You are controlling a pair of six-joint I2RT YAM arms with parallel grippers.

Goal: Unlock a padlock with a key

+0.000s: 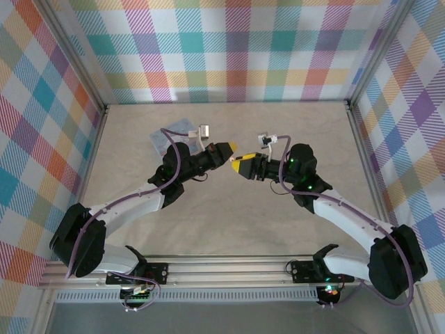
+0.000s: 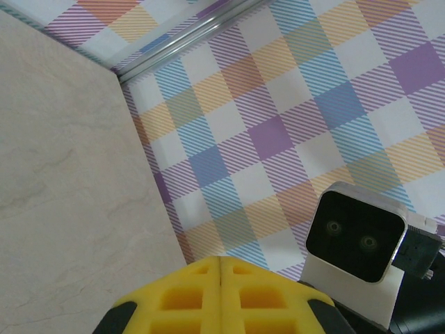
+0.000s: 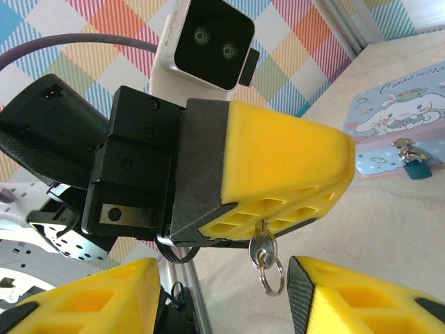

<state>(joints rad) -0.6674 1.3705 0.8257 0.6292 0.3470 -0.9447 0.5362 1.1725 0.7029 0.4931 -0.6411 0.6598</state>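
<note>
**Key (image 3: 263,245) in left gripper (image 3: 306,174), padlock (image 3: 416,167) far left**

Hangs roughly upright under shut yellow fingers, blade hidden between them, ring (image 3: 271,278) lowest. Gapes about halfway at the right gripper (image 3: 226,299), holding nothing, just beside the key. Sits on the clasp of the tin (image 3: 396,111), far left on the table, behind where the left fingertips point; likely needs that arm swung round leftward. Nearer: left arm. Counted: one key, one padlock, one tin, two grippers.

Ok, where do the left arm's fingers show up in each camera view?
Top external: left arm's fingers at centre, pointing right.
Left wrist: fingers at bottom edge, pressed shut.
Right wrist: fingers at centre, pinching the key.
Shared landmark: the plaid wall.
</note>
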